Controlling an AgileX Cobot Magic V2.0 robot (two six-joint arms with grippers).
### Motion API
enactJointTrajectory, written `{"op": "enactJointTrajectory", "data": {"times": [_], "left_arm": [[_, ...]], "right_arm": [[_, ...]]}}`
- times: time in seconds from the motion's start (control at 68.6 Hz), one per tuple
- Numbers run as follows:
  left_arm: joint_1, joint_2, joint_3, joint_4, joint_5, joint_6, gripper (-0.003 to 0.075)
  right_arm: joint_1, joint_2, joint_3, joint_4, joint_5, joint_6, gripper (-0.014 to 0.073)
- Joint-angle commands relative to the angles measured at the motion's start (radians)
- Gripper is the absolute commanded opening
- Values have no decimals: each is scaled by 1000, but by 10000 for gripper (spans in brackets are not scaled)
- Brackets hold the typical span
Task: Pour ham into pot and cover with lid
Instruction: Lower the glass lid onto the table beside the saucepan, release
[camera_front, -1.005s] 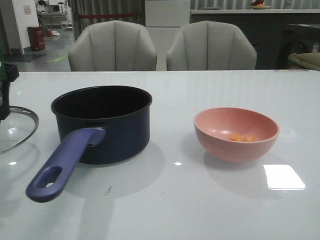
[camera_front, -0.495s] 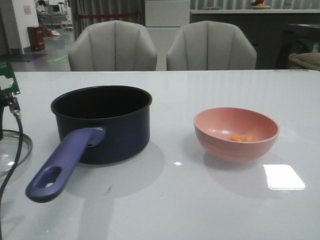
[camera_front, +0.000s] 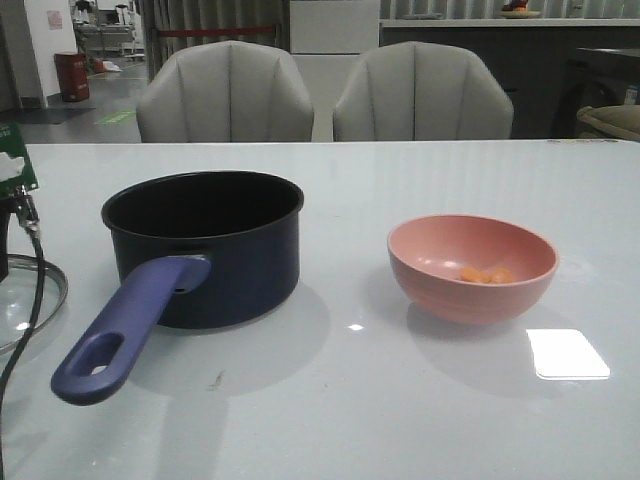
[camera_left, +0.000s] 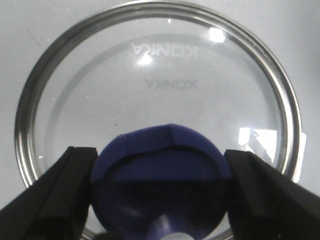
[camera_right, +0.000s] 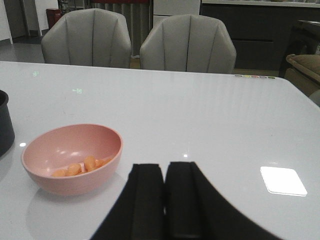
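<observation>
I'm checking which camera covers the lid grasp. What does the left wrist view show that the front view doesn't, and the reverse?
Only the left wrist view shows the left hand with its fingers on either side of the lid's blue knob. Only the front view shows the pot, the pink bowl and the ham. Both show the lid, though the front view catches only its rim at the table's left edge.

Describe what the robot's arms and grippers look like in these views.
Both grippers have matte black, wedge-shaped fingers: left, right. In the front view only the left arm's edge shows: a green circuit board with white markings and a thin black cable hanging from it.
</observation>
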Motion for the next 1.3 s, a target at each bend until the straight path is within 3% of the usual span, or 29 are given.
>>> {"op": "enactJointTrajectory", "data": {"times": [0.0, 0.248, 0.495, 0.918, 1.282], "left_arm": [[-3, -21, -24, 6, -10, -5, 515], [-3, 46, -24, 6, 43, -5, 646], [-5, 26, -76, 8, 99, -5, 646], [-5, -77, -78, 2, 84, -5, 646], [-9, -416, 50, -54, -113, -5, 636]], "right_arm": [[-5, -18, -4, -13, -76, 0, 134], [-5, -18, -4, -13, -76, 0, 134], [-5, -18, -4, -13, -76, 0, 134], [-5, -18, -4, -13, -76, 0, 134], [-5, -18, -4, -13, -76, 0, 134]]}}
